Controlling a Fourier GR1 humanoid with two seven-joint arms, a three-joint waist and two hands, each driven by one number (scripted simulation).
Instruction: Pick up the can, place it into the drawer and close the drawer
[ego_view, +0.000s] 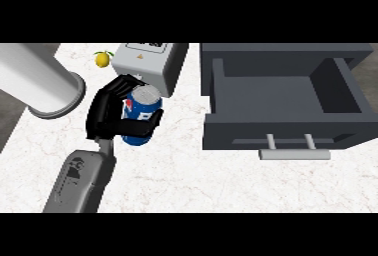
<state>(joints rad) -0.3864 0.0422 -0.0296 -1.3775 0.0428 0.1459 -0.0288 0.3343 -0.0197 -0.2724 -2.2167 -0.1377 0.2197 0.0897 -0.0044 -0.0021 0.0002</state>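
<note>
A small yellow lemon (102, 59) sits near the top of the frame, left of centre, on the white marbled tabletop (221, 185). Just to its right stands a pale grey box-shaped appliance (156, 62) with a dark label on its top face. At the upper left, a big white cylinder (37, 80) lies tilted, its rimmed end pointing down-right.

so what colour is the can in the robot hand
Blue with a silver top and a red-white logo; the can shows in the head view.
</note>
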